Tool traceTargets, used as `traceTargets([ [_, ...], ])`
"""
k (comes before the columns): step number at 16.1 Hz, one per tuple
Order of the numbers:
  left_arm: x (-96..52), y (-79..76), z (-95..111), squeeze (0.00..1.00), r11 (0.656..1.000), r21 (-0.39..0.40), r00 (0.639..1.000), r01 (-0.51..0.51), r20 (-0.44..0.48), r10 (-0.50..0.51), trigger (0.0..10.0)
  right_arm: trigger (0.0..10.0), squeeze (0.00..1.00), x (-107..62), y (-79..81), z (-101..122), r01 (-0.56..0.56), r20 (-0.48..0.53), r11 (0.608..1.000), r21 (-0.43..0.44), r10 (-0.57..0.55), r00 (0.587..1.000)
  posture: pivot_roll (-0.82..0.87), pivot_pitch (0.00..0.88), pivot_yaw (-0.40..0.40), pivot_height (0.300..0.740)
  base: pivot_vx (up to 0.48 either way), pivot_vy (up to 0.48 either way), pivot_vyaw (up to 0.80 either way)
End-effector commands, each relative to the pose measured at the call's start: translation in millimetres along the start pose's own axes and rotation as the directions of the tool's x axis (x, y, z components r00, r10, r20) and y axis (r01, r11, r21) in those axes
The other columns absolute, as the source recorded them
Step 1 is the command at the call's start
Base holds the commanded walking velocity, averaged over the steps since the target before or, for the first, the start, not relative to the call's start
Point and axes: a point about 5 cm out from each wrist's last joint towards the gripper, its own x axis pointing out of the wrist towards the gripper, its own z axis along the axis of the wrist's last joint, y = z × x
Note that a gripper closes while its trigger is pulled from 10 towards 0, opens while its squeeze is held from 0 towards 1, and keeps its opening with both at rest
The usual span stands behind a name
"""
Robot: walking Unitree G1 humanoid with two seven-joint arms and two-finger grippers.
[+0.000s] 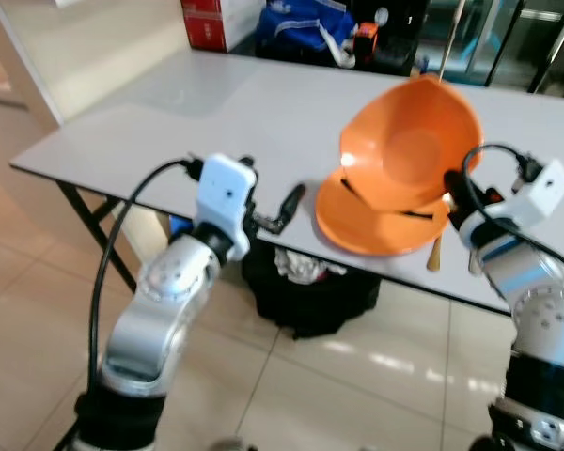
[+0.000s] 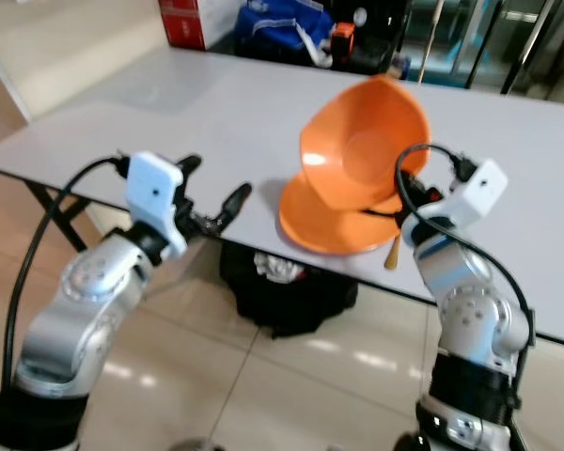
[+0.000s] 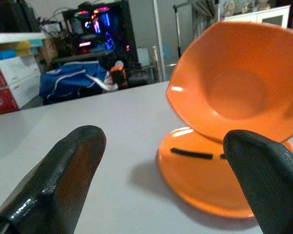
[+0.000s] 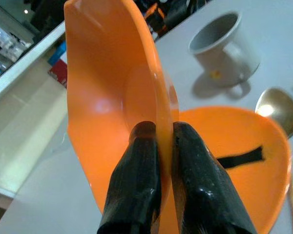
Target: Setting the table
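Nearest to me, the left gripper (image 1: 280,209) hangs just off the near edge of the grey table (image 1: 169,122), its two black fingers (image 3: 63,180) spread wide with nothing between them, pointing across at the dishes. A little further along the same edge, the right gripper (image 4: 158,146) has its fingers pinched tight on the rim of an orange bowl (image 1: 412,146), which it holds tipped up on its side, the hollow facing the robot. Right under the bowl an orange plate (image 1: 371,225) lies flat on the table near the edge, with a dark strip (image 4: 240,157) across it; I can't quite tell what that strip is. Beside the plate lies a gold spoon (image 4: 278,109), its handle ending just short of the table edge. Just beyond the plate stands a pale mug (image 4: 225,44). Under the table sits a black bag (image 1: 305,287). At the far side are a red and white box (image 1: 207,21) and a blue bag (image 1: 305,23).
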Motion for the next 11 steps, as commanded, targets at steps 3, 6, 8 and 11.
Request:
traceTargets([
  [3,-4.6,-13.6,-0.6,0.0,0.986,-0.059,0.988,0.153,-0.024,-0.155,10.0,10.0,0.0,13.8,-0.4,-5.2,0.05,-0.066,0.997,0.05,-0.047,0.997,0.02,0.026,0.035,0.74,0.0,0.0,0.0],
  [6,-14.1,-24.8,-3.2,0.0,0.957,-0.074,0.957,0.28,-0.061,-0.285,10.0,10.0,0.0,28.3,-6.6,-11.6,0.139,-0.13,0.968,0.207,-0.114,0.985,0.02,0.029,0.031,0.74,0.0,0.0,0.0],
  [8,-16.8,-25.3,-4.6,0.0,0.952,-0.092,0.951,0.29,-0.08,-0.298,10.0,10.0,0.0,37.4,-11.1,-20.1,0.187,-0.186,0.938,0.292,-0.136,0.973,0.03,0.031,0.025,0.74,0.0,0.0,0.0],
  [11,-21.5,-25.1,-6.0,0.0,0.951,-0.086,0.946,0.297,-0.107,-0.305,10.0,10.0,0.0,47.6,-15.1,-27.2,0.258,-0.253,0.892,0.372,-0.17,0.952,0.04,0.033,0.015,0.74,0.0,0.0,0.0],
])
